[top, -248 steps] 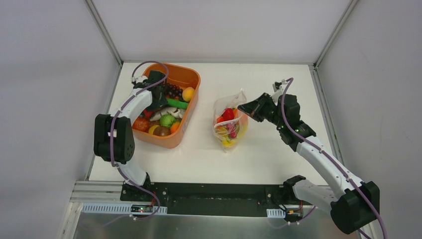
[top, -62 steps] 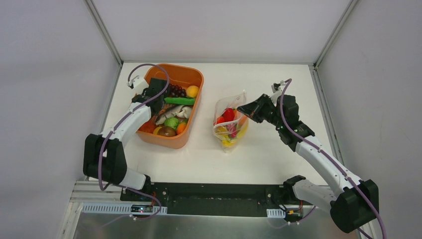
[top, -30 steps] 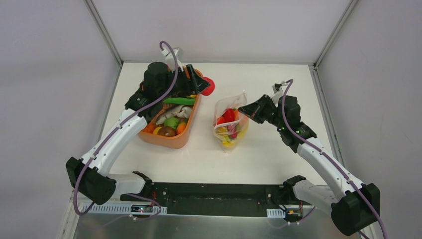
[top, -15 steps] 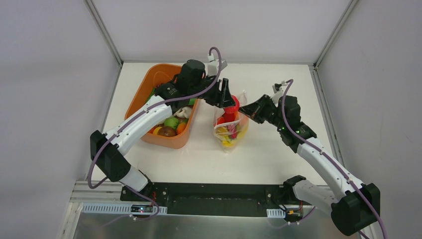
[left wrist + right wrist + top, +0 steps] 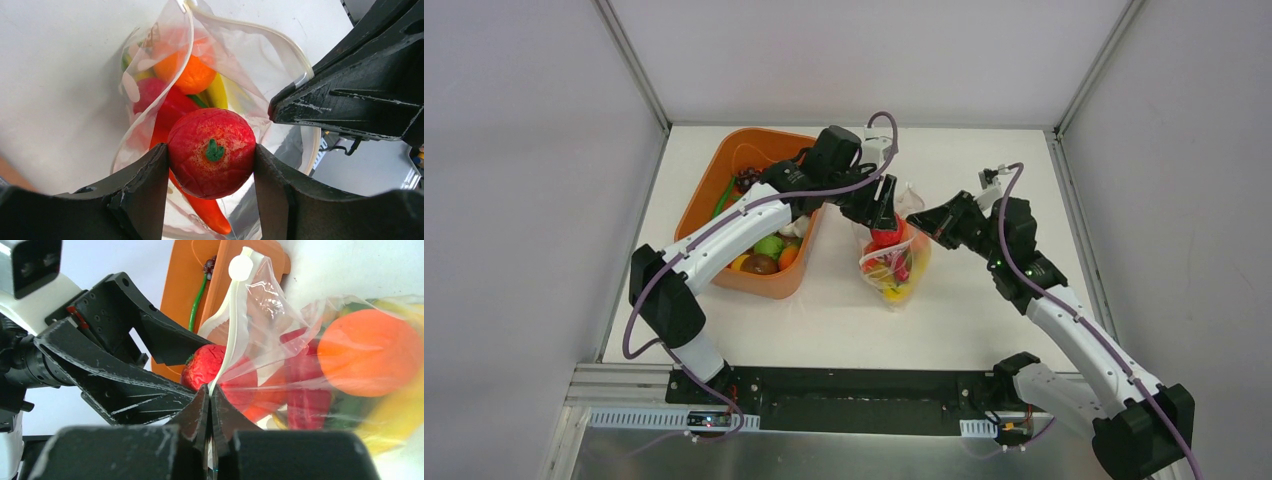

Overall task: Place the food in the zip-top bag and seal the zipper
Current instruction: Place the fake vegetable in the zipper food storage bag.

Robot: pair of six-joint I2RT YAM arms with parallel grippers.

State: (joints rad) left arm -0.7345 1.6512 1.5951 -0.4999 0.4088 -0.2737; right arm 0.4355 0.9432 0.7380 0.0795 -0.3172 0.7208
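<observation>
Leaning rightward, left gripper [image 5: 882,212] clasps a round red plastic tomato [image 5: 211,152] over the clear dotted zip-top bag [image 5: 896,272]; we note right gripper [image 5: 210,390] pinching its pale zipper strip [image 5: 231,335].

Left gripper [image 5: 884,221] holds a red toy fruit [image 5: 886,239] over the mouth of the zip-top bag [image 5: 896,272]. Right gripper [image 5: 916,222] pinches the bag's rim at two o'clock; orange tub [image 5: 769,288] sits at the bag's nine o'clock.

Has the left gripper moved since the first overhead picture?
Yes. The left gripper has swung right, off the orange plastic tub to the mouth of the clear dotted zip-top bag.
</observation>
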